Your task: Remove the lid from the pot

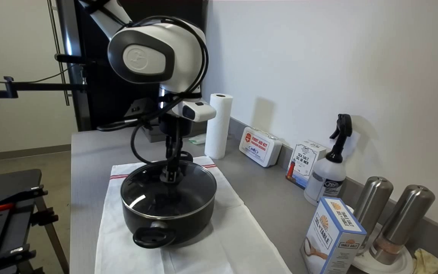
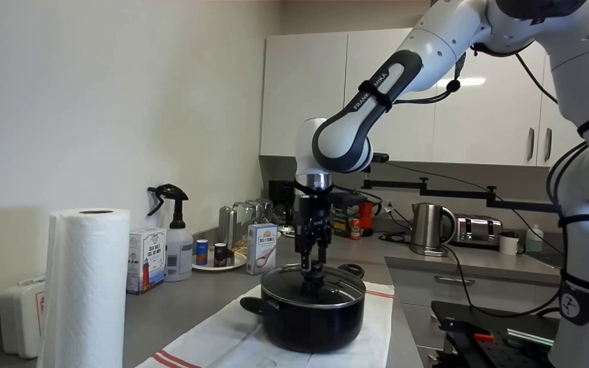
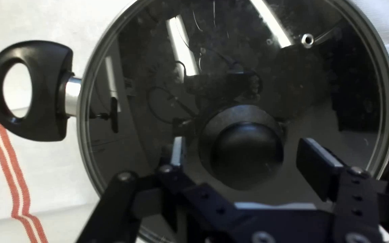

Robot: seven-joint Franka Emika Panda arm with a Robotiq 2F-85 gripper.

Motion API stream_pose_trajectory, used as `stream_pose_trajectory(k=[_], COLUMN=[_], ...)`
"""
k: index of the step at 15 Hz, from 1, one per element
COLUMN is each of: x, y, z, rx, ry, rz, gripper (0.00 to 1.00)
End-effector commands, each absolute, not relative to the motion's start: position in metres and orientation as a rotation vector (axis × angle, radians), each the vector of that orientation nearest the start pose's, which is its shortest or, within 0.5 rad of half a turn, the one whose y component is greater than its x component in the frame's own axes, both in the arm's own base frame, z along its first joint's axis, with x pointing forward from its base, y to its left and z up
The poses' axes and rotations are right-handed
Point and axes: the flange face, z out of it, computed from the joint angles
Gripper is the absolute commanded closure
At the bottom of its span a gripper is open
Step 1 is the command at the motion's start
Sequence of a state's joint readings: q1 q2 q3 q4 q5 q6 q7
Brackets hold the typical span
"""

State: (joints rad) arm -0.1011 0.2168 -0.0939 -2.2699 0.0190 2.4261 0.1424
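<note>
The black pot [image 1: 200, 224] stands on a white towel and also shows in an exterior view [image 2: 320, 329]. The clear glass lid [image 1: 198, 184] with its metal rim sits flat on the pot, also seen in the wrist view [image 3: 140, 74]. My gripper [image 1: 171, 176] points straight down over the middle of the lid, also in an exterior view [image 2: 313, 268]. In the wrist view my gripper [image 3: 245, 150] is open, its fingers on either side of the black knob [image 3: 247, 158], with a gap on both sides. The exterior views hardly show the knob behind the fingers.
The pot's side handles [image 3: 29, 87] stick out over the towel [image 1: 238, 236]. A paper towel roll [image 1: 219, 125], first aid kit [image 1: 260, 147], sea salt box [image 1: 305, 161], spray bottle [image 1: 325, 175], table salt box [image 1: 331, 236] and steel grinders [image 1: 403, 220] stand along the wall.
</note>
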Motion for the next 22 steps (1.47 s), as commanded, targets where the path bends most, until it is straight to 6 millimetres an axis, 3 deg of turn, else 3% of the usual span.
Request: stream_pose_trajectory(k=[1, 4, 5, 9, 15, 19, 22], x=[0.526, 0.527, 0.526, 0.523, 0.507, 0.493, 0.484], y=[-0.105, -0.105, -0.105, -0.106, -0.097, -0.079, -0.046], z=[0.258, 0.260, 0.260, 0.267, 0.306, 0.336, 0.343], rx=[-3.104, -3.103, -3.103, -3.097, -3.125, -3.157, -3.186], ry=[0.569, 0.570, 0.569, 0.576, 0.563, 0.512, 0.408], rz=[0.062, 0.057, 0.055, 0.044, -0.075, -0.146, -0.140], gripper=[0.47, 0.72, 0.75, 0.75, 0.75, 0.75, 0.75])
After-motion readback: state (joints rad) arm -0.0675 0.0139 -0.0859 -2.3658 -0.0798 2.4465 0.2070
